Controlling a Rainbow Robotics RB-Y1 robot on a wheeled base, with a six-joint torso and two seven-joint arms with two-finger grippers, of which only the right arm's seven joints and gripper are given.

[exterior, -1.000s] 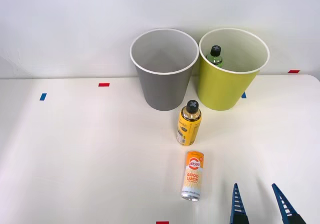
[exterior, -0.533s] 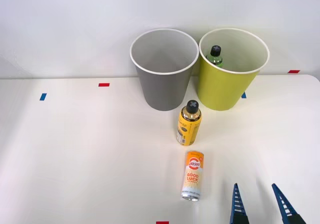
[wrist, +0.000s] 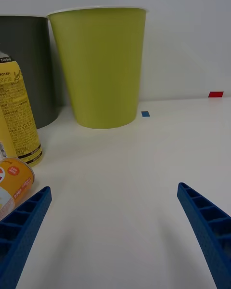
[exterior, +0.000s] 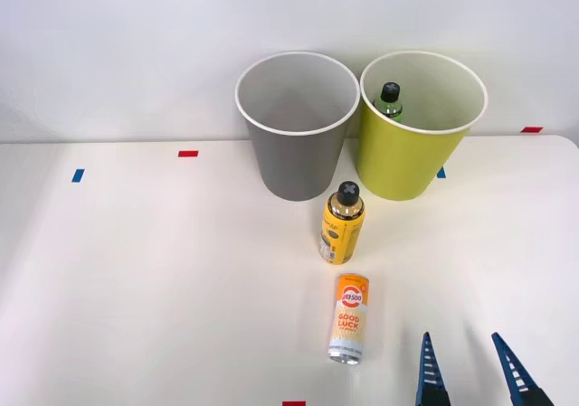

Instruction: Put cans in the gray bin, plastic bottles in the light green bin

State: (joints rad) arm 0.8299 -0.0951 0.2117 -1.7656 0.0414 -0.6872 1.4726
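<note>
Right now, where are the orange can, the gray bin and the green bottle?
orange can [exterior: 349, 319], front view, printed side.
gray bin [exterior: 298, 166], front view, outer wall.
green bottle [exterior: 390, 92], front view, black cap, inside the light green bin [exterior: 398, 166].

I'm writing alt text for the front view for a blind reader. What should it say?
A white table holds a gray bin beside a light green bin containing a green bottle. In front are a yellow bottle and an orange can, with an open blue claw nearby.

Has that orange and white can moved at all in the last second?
No. The can lies just where it was, the same gap from the yellow bottle behind it and the red tape mark at the table's front edge.
</note>
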